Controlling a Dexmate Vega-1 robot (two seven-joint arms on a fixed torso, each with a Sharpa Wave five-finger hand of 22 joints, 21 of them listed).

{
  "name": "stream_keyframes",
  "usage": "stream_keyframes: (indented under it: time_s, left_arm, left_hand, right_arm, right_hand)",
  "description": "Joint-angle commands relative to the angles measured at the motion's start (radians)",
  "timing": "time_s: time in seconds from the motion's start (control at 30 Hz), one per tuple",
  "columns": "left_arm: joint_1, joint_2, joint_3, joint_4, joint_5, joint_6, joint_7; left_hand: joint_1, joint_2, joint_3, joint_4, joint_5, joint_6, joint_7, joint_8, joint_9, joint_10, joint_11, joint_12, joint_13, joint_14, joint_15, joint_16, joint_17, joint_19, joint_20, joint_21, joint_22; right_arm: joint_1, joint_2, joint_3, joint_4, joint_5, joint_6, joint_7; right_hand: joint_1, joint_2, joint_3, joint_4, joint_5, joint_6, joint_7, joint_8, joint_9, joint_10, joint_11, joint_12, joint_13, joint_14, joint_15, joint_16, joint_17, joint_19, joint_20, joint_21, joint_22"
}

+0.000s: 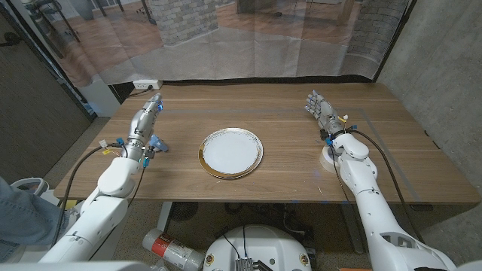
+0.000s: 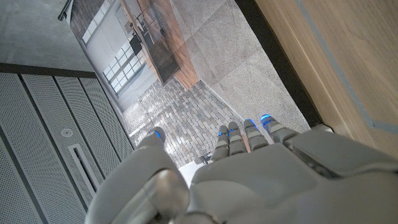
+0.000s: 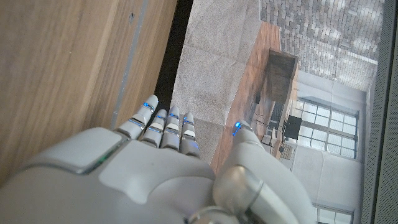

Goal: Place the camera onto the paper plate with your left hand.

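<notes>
No camera is anywhere on the counter; the paper plate sits bare at centre. Left hand and right hand hold nothing, fingers apart. The risk, I think: reaching with nothing to grasp.

soft, even light is falling on the table; shadows are staying faint, the head view is bending at its edges.

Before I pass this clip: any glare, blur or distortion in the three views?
Head view: sharp, evenly lit, soft shadow beside the plate, mild sheen on the table. Left wrist view: turned, left hand close and soft. Right wrist view: likewise, right hand slightly blurred.
</notes>
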Motion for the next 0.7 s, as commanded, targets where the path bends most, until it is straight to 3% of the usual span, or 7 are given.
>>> stream_keyframes:
  time_s: [0.03,0.7]
  left_arm:
    - [0.051,-0.005,-0.039,-0.029,0.036,-0.022,0.036]
    - [0.095,-0.01,-0.079,-0.063,0.175,-0.029,0.119]
  left_hand:
    - [0.011,0.002,-0.002,-0.004,-0.002,0.006,0.002,-0.002,0.003,0.011,-0.003,0.002,0.004,0.007,-0.002,0.007,0.002,-0.002,0.004,-0.002,0.003]
    - [0.017,0.005,-0.004,-0.008,-0.001,0.028,-0.005,0.001,0.003,0.03,-0.014,0.003,0.004,0.026,-0.013,0.009,0.001,0.001,0.003,-0.004,0.003]
  right_arm:
    - [0.013,0.004,-0.004,0.02,-0.002,0.006,0.004]
    - [0.019,0.007,0.0,0.03,-0.001,0.011,0.009]
  right_hand:
    - [-0.002,0.009,0.002,-0.006,0.002,0.005,-0.006,0.004,0.004,0.007,-0.003,0.006,0.003,0.009,0.0,0.002,0.005,0.012,-0.03,-0.006,0.002]
    - [-0.003,0.01,0.002,-0.008,0.001,0.006,-0.006,0.004,0.004,0.008,-0.003,0.007,0.003,0.01,0.001,0.002,0.005,0.015,-0.029,-0.012,0.003]
